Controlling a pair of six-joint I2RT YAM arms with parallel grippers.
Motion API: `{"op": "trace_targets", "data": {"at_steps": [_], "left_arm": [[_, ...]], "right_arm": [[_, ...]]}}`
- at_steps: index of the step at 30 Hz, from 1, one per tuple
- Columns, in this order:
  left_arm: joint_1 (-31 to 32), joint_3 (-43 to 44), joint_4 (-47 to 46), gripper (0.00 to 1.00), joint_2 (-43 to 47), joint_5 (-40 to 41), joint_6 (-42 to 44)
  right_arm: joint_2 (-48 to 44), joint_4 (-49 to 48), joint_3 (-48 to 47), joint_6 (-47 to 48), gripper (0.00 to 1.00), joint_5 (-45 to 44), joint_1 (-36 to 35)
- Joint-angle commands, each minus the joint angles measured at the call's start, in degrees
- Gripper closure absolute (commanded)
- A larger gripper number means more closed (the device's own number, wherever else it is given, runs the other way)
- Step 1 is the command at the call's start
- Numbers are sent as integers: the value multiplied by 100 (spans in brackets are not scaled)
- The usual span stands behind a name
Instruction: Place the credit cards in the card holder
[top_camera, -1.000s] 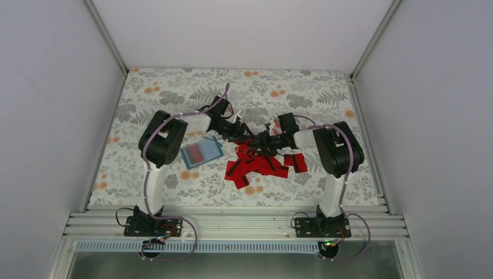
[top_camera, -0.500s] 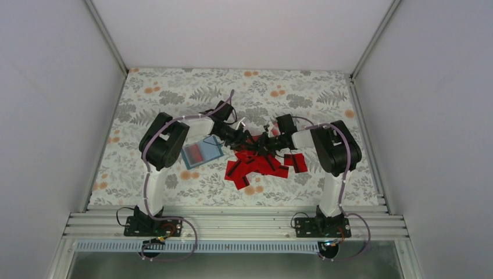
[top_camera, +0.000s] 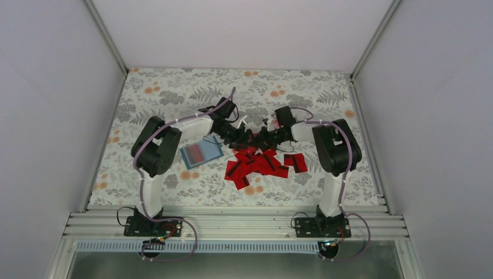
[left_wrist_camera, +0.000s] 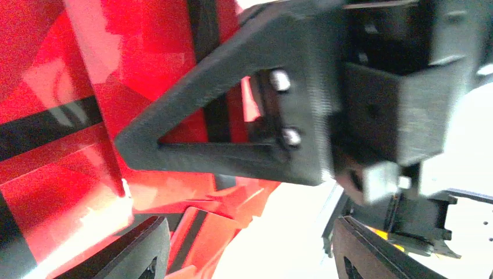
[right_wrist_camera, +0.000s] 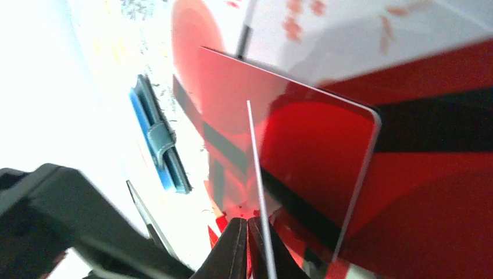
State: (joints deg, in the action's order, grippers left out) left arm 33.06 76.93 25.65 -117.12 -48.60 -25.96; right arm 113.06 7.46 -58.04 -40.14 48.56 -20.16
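Note:
Several red credit cards (top_camera: 261, 163) with black stripes lie in a loose pile at the table's middle. To their left the teal-blue card holder (top_camera: 201, 152) lies open and flat; it shows edge-on (right_wrist_camera: 156, 139) in the right wrist view. My right gripper (top_camera: 260, 139) hangs over the pile's far edge, and its fingers (right_wrist_camera: 247, 220) are shut on the edge of one red card (right_wrist_camera: 302, 151), which stands tilted above the others. My left gripper (top_camera: 244, 137) faces it nose to nose, open (left_wrist_camera: 250, 256) with nothing between its fingers. The right gripper's black body (left_wrist_camera: 232, 116) fills the left wrist view.
The table has a floral cloth (top_camera: 174, 93), with white walls left, right and behind. A metal rail (top_camera: 232, 224) runs along the near edge by the arm bases. The two wrists stand very close together above the cards.
My right gripper has shut and drawn slightly towards the far side. The left arm has shifted a little the same way, and its jaws have widened slightly. The holder has not moved.

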Motion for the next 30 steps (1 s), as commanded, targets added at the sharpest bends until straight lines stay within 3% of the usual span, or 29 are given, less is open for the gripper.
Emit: {"op": "trace_targets", "data": {"at_steps": [1,12,19,25,30], "left_arm": [[-129,77,168,29,642,258,115],[-1004,-1074,-474,29,2400,153,160],[-1553,-2002,-1610,34,3256,-1052,-283],[-1695,-2111,-2540,39,3592,-1729,-781],[-1793,-2025,-2914,45,3635,-1823,-1256]], "right_arm": [[-253,857,-485,763,96,35,38],[-718,1040,-1142,832,96,1341,31],[-942,1077,-1792,826,96,2095,-80],[-972,1159,-2245,960,96,2532,-337],[-931,1181,-2558,1023,96,2729,-632]]}}
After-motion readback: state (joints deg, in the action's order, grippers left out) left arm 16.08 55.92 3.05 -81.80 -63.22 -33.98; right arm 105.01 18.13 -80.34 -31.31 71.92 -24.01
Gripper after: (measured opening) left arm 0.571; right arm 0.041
